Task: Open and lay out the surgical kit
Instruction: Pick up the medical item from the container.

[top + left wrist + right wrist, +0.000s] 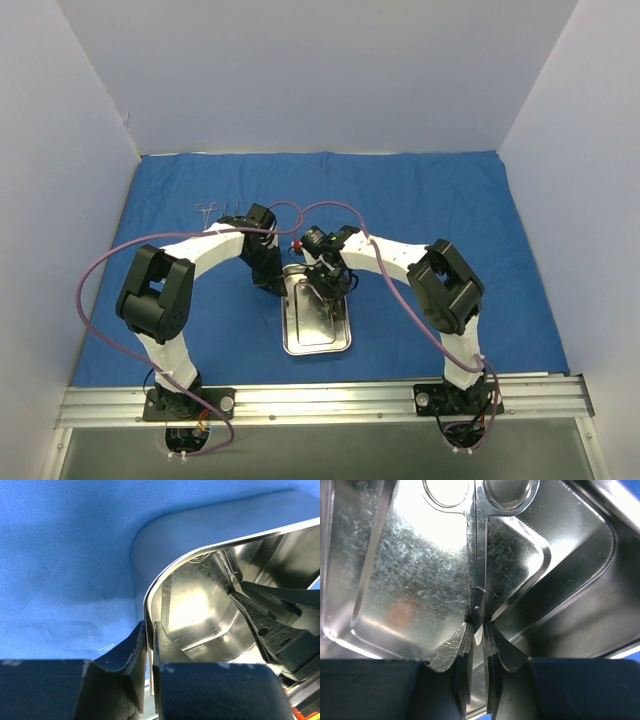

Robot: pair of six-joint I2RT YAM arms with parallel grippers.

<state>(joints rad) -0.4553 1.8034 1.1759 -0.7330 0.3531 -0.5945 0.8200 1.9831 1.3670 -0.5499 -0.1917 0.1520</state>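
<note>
Two tight grips are held: the left gripper (149,632) on the rim of the steel tray (300,342), at the left side near its far end; the right gripper (479,630) beside the pivot of a thin, stiff, slippery instrument (476,555) inside.

No text, label, brand, number or sign can be read in any view. The blue cloth (420,200), the steel tray (318,338) and the scissor-like instrument (476,555) in it show only plain surfaces, without any writing.
</note>
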